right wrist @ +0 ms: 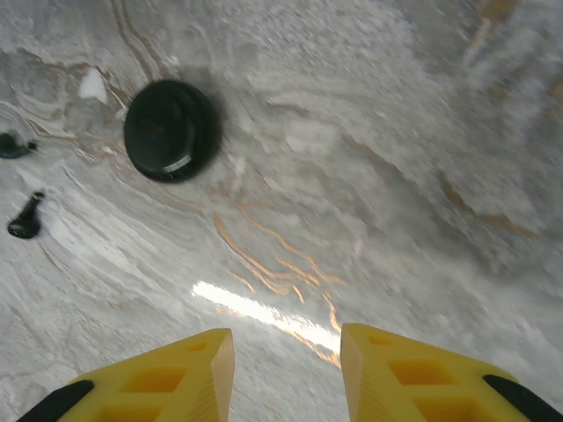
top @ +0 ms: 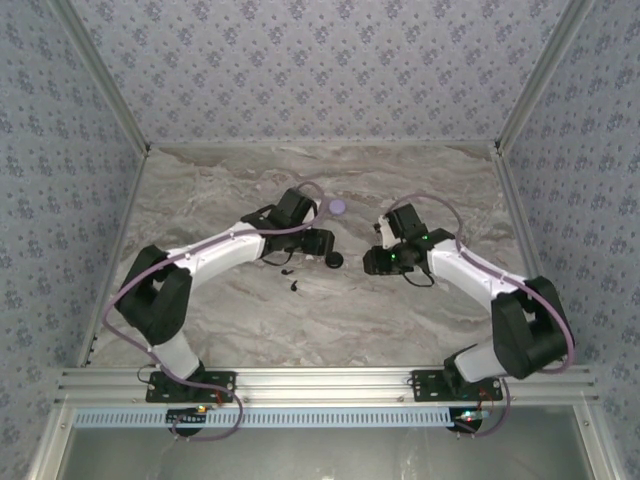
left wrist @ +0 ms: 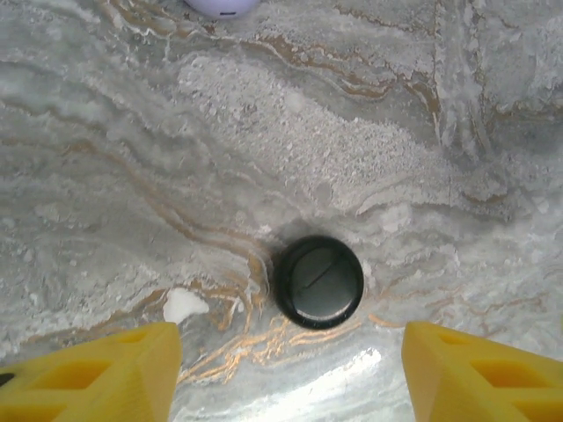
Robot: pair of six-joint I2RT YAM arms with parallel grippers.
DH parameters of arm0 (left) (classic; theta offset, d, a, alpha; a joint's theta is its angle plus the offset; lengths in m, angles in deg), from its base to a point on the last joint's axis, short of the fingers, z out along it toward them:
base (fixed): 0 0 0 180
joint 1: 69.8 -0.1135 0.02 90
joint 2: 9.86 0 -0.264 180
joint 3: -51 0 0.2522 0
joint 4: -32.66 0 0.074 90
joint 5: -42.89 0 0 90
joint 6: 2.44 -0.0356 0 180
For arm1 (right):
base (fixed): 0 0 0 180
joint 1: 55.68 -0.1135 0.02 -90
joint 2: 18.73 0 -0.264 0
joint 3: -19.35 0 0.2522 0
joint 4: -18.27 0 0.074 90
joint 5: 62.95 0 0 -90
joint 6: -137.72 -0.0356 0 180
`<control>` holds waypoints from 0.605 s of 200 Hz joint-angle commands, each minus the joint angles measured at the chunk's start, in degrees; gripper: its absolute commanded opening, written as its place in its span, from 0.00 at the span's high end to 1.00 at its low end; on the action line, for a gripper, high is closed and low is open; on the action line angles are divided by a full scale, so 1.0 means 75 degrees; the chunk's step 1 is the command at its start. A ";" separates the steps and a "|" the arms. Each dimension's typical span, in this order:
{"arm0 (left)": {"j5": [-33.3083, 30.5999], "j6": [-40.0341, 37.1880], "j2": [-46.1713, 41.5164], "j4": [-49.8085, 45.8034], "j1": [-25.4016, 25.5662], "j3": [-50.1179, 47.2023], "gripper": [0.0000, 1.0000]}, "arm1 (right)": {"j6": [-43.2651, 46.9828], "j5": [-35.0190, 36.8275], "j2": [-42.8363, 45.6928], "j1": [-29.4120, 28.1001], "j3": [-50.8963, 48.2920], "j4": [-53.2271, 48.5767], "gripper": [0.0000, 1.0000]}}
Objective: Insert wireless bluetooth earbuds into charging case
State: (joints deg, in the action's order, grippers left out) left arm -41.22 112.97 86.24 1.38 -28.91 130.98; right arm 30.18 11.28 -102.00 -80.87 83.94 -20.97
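The charging case (left wrist: 318,281), a small black round puck with its lid down, lies on the marble just ahead of my left gripper (left wrist: 290,369). The yellow fingers (left wrist: 97,374) of that gripper stand wide apart with nothing between them. From above, the case (top: 334,260) sits between the left gripper (top: 320,245) and the right gripper (top: 374,260). Two earbuds (top: 288,270) (top: 296,286), tiny and black, lie near-left of it. In the right wrist view the case (right wrist: 170,130) is far left, with the earbuds (right wrist: 25,220) (right wrist: 10,145) to the left of it. My right gripper (right wrist: 286,369) is open and empty over bare marble.
A lilac round disc (top: 338,207) lies behind the left gripper, and its edge (left wrist: 223,5) shows at the top of the left wrist view. Patterned walls (top: 90,150) close in the marble table (top: 420,330) on three sides.
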 commanded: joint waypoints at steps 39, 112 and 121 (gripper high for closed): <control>0.0804 0.0862 -0.0418 0.0710 0.0044 -0.1221 0.60 | 0.0254 -0.0512 -0.1818 0.0046 0.1719 0.0009 0.75; 0.0937 0.1240 0.0584 0.0890 0.0126 -0.0972 0.81 | 0.0079 -0.0496 -0.3604 -0.0025 0.3217 -0.0318 0.87; 0.0874 0.1229 0.0676 0.0838 0.0144 -0.0911 0.82 | 0.0068 -0.0460 -0.3713 -0.0049 0.3291 -0.0336 0.87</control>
State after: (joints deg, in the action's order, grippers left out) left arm -34.03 121.32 89.60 8.40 -28.37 121.45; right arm 31.23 8.13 -127.37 -80.89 105.95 -20.83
